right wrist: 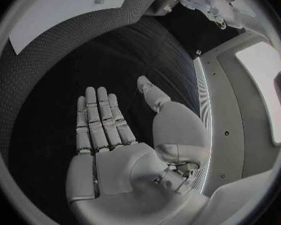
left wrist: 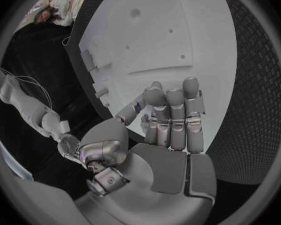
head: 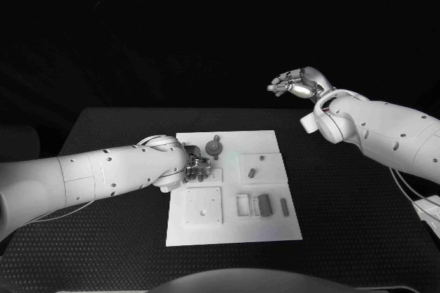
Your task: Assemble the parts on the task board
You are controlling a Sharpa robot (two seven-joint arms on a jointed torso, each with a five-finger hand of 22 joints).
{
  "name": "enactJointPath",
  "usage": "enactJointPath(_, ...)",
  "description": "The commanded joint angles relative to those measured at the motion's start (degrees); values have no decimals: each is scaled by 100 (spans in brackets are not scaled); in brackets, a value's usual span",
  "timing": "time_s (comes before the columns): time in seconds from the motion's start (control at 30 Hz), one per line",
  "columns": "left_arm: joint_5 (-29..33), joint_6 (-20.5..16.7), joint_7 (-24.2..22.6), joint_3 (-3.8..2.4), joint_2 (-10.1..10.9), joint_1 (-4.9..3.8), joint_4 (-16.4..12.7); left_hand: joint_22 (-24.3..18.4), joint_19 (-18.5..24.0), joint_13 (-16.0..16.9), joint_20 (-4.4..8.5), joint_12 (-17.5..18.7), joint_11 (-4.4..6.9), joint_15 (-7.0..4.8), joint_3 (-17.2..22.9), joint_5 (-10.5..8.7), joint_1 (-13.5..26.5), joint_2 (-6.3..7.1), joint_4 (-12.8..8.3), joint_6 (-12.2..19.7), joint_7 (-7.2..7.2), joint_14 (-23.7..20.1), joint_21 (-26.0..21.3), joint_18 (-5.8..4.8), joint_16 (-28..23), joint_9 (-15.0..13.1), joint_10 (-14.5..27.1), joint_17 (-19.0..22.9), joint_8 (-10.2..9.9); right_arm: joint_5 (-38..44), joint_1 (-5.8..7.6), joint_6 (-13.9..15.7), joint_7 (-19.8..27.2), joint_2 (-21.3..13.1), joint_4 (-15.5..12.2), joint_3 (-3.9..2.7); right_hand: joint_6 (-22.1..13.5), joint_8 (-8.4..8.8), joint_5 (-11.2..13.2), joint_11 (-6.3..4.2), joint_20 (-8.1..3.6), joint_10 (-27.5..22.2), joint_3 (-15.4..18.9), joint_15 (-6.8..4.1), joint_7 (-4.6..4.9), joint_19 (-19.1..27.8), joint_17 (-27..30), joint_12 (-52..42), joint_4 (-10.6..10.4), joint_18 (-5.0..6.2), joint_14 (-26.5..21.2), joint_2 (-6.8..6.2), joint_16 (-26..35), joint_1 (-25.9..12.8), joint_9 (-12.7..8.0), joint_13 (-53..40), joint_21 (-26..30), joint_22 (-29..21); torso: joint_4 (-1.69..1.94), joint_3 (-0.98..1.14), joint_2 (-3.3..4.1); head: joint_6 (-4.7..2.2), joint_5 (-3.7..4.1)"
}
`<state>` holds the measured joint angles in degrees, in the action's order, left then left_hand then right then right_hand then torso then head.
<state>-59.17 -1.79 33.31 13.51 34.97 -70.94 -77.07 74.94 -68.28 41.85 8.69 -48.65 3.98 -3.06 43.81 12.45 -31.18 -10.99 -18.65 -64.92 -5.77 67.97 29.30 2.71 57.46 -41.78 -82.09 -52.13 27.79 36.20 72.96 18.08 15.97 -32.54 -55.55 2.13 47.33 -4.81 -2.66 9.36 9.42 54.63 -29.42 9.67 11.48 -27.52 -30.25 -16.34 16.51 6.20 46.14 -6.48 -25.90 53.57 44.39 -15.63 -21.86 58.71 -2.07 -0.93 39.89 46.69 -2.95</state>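
a: where's the task board [head: 234, 229]?

b: flat in the middle of the black surface [head: 110, 255], long side running away from the robot. it's the landmark, all else is placed by it.

a: left hand [head: 196, 166]?

b: over the board's left edge, abt halfway up, arm coming in from the left. in the left wrist view the hand [left wrist: 168, 117] has fingers [left wrist: 176, 102] curled and close together, thumb bent off to the side, nothing in the palm. board lies just beyond the fingertips there.

a: touching any part?

b: can't tell. head view has a small round knobbed part [head: 213, 145] just beyond the hand, on the board's far-left area; contact is hidden by the hand itself.

a: other parts?

b: small dark piece [head: 262, 157] on the far-right area, a short peg [head: 250, 173] a bit nearer, both lying on the board. nearer still, right of centre: a pale slotted block [head: 243, 204], a dark block [head: 264, 204] just beside it, a thin bar [head: 285, 207] at the right edge. raised square plate w/ holes [head: 203, 205] on the near-left area.

a: right hand [head: 297, 83]?

b: well off the board, lifted past its far-right corner. wrist view shows that hand [right wrist: 112, 130] flat, fingers out side by side, holding nothing.
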Motion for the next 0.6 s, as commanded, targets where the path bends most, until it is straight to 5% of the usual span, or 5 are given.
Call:
enactJointPath(0.03, 97, 167, 51, 27, -22, 39, -40, 122, -3, -24, 19, -24, 225, -21, 235, -191, -33, 102, 211, -672, 693, -3, 28, 262, 19, -12, 189, 27, -33, -6, -1, -86, 22, 0, -13, -3, 31, 33, 3, -4, -12, 35, 34, 11, 14, 46, 2, 25, -8, -93, -41, 39, 37, 22, -9, 13, 31, 1, 1, -2, 0, -3, 9)
enactJointPath(0.13, 77, 143, 43, 27, -3, 39, -39, 109, -3, -77, 29, 15, 219, -34, 122, -478, -95, 323, 254, -637, 678, -25, 14, 255, 9, -20, 190, 72, -52, -6, -1, -86, 18, -6, -16, -3, 20, 39, 3, 0, -9, 30, 41, 18, 20, 63, 2, 35, -8, -98, -58, 32, 48, 22, -12, 24, 42, 2, 1, -2, 0, -8, 16)
enactJointPath(0.43, 7, 70, 46, 26, 11, 39, -34, 87, 6, -184, 54, 78, 210, -61, -447, -895, -198, 942, 409, -589, 662, -65, -60, 236, 9, -35, 186, 164, -97, -6, -2, -84, 5, -12, -19, -3, -15, 54, 3, 9, 8, 25, 64, 61, 38, 155, 4, 62, -9, -133, -157, 10, 103, 26, -21, 59, 97, 5, 1, -3, 1, -4, 28)
enactJointPath(0.6, -29, 43, 48, 26, 16, 39, -33, 84, -3, -208, 61, 83, 209, -69, -566, -956, -169, 1156, 561, -585, 659, -71, -88, 229, 21, -42, 184, 188, -107, -6, -2, -85, 2, -17, -31, -3, -26, 57, 3, 10, 14, 29, 72, 76, 42, 187, 3, 68, -10, -145, -192, 5, 120, 27, -23, 70, 113, 11, 2, -5, 2, -2, 31)
